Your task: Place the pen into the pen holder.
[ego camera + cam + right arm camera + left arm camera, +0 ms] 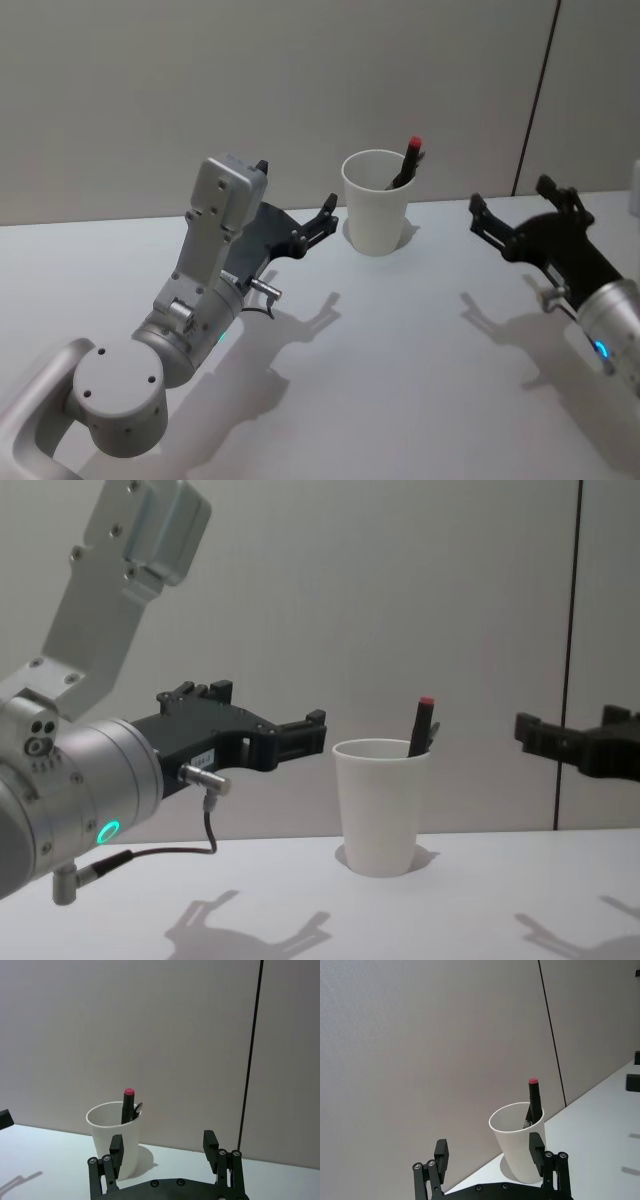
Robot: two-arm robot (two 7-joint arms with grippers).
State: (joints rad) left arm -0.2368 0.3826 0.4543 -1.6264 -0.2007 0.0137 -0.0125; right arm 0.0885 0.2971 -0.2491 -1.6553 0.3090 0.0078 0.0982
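Left claw (328, 213), nearest & biggest in the chest view, hangs wide open w/ nothing in it, just beside the pen holder (375, 202). Pen (407, 163) stands inside, red cap above the rim, leaning on the right side. Job looks done; best finish is prob. to pull both arms straight back w/o brushing the light cup. Right claw (488, 222), also spread & empty, hovers well apart. White table (400, 330), plain grey wall panels (200, 90) behind.
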